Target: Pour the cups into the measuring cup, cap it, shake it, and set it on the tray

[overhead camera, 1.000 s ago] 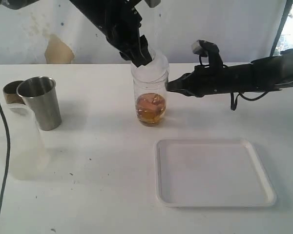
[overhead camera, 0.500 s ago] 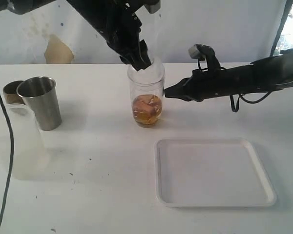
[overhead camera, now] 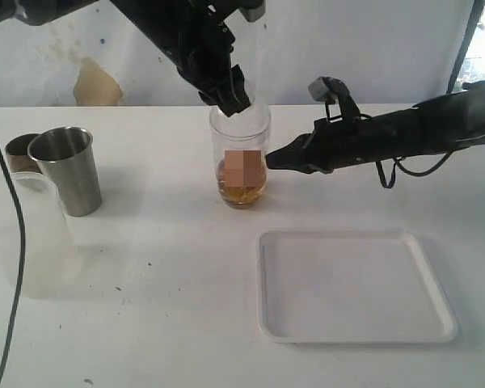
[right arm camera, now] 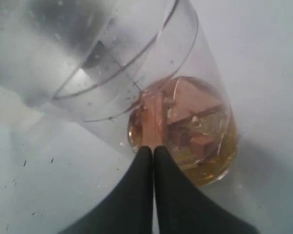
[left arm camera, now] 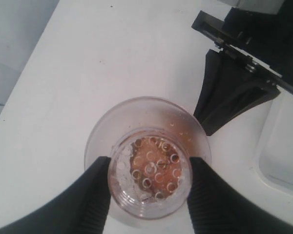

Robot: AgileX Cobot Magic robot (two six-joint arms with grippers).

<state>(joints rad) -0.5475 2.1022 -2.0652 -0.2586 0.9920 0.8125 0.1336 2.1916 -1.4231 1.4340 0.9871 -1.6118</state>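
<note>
The clear measuring cup (overhead camera: 239,166) stands upright mid-table with amber liquid and brown pieces at its bottom. On its mouth sits a small clear perforated lid (left arm camera: 147,191), and my left gripper (left arm camera: 149,164) is shut on that lid from above, one finger on each side. My right gripper (overhead camera: 268,160) is shut and holds nothing. Its tips (right arm camera: 153,149) press against the lower wall of the measuring cup (right arm camera: 190,92). The steel tumbler (overhead camera: 67,168), the wooden cup (overhead camera: 18,151) and the frosted cup (overhead camera: 40,238) stand at the far left. Nothing lies on the white tray (overhead camera: 357,334).
The tray lies front right, just below my right arm (overhead camera: 404,129). The three cups cluster by the table's left edge, with a black cable (overhead camera: 14,242) hanging in front of them. A pale wall (overhead camera: 372,40) closes off the back.
My left gripper kept the lid on the measuring cup's mouth. The cup stayed upright and shifted slightly left. My right gripper moved left and down against its wall.
</note>
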